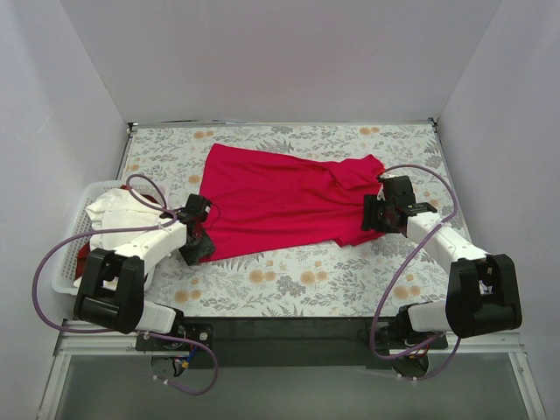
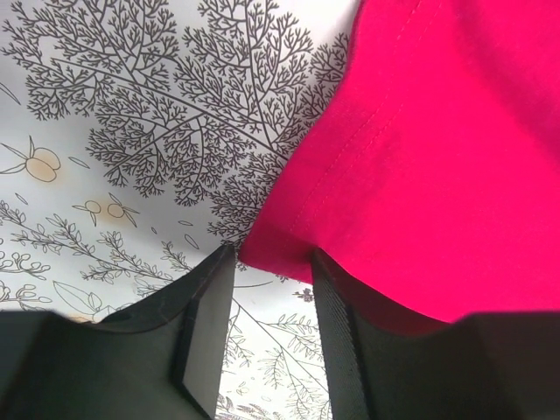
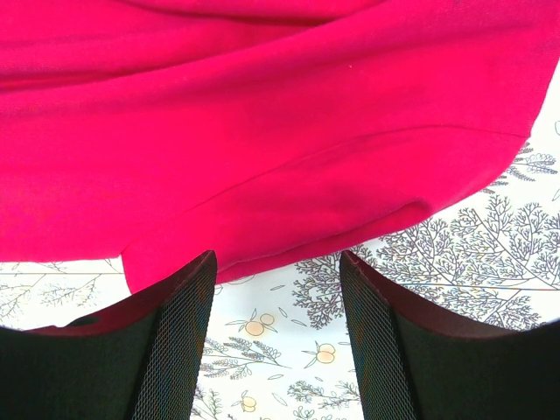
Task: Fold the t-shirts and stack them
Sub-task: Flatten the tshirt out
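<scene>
Top external view showed the red t-shirt spread flat on the floral cloth in the middle of the table. Its long axis ran from left to right. A white t-shirt lay bunched in the basket at the left edge.

At the left wrist, the left gripper sat at the red shirt's near-left corner. Its 2 fingers stood partly apart. The stitched hem reached down between their tips and under the right-hand one, with bare floral cloth showing in the gap, so no firm pinch on the hem could be seen.

At the right wrist, the right gripper was low over the table with its fingers wide apart and nothing in them. The shirt's near-right edge lay just ahead of the tips, running crosswise to them.

Each arm was thus at its own end of the shirt's near edge. A fold would likely carry that edge away from the arms, across the long axis.
</scene>
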Action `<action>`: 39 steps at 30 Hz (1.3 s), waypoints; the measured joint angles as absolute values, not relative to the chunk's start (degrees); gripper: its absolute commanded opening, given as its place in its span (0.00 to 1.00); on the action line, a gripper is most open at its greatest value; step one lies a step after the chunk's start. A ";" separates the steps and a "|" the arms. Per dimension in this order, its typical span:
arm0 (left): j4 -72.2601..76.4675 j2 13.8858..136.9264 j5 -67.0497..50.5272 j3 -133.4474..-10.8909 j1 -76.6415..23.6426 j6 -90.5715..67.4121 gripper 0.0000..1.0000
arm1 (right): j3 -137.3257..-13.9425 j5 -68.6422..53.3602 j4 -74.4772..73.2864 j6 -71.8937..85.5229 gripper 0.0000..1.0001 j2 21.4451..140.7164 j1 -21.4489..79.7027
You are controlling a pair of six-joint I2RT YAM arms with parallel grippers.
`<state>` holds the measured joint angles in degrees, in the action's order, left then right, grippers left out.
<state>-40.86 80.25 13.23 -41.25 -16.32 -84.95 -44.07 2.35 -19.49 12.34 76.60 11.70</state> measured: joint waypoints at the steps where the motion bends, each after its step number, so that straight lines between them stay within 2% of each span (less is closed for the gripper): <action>1: -40.91 80.25 13.30 -41.21 -16.32 -84.88 0.37 | -44.07 2.37 -19.49 12.25 0.65 76.60 11.70; 6: -40.69 80.20 13.47 -41.06 -16.32 -84.88 0.30 | -44.07 2.35 -19.51 12.23 0.65 76.60 11.70; 9: -40.36 80.20 13.47 -40.99 -16.32 -84.84 0.20 | -44.07 2.35 -19.49 12.23 0.65 76.60 11.70; 11: -40.16 80.20 13.45 -40.97 -16.32 -84.88 0.10 | -43.99 2.37 -19.49 12.23 0.65 76.58 11.70; 12: -40.05 80.20 13.43 -40.97 -16.32 -84.86 0.08 | -43.86 2.37 -19.42 12.23 0.65 76.58 11.70; 13: -39.92 80.20 13.41 -40.97 -16.32 -84.71 0.01 | -43.57 2.39 -19.25 12.23 0.65 76.53 11.70; 22: -40.10 79.99 13.30 -41.34 -16.32 -83.31 0.00 | -41.28 5.89 -19.90 13.87 0.63 76.40 11.46; 27: -39.33 80.01 13.32 -43.11 -16.32 -81.47 0.00 | -40.07 7.18 -20.53 15.70 0.61 75.35 8.03; 33: -35.86 80.25 13.28 -44.03 -16.32 -79.70 0.00 | -38.26 4.05 -19.11 17.87 0.52 74.83 4.01; 39: -33.61 80.44 12.95 -44.03 -16.32 -78.56 0.00 | -37.58 1.52 -16.38 19.94 0.52 75.88 3.86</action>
<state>-33.61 80.44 12.95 -44.03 -16.32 -78.56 -37.58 1.52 -16.38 19.94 75.88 3.86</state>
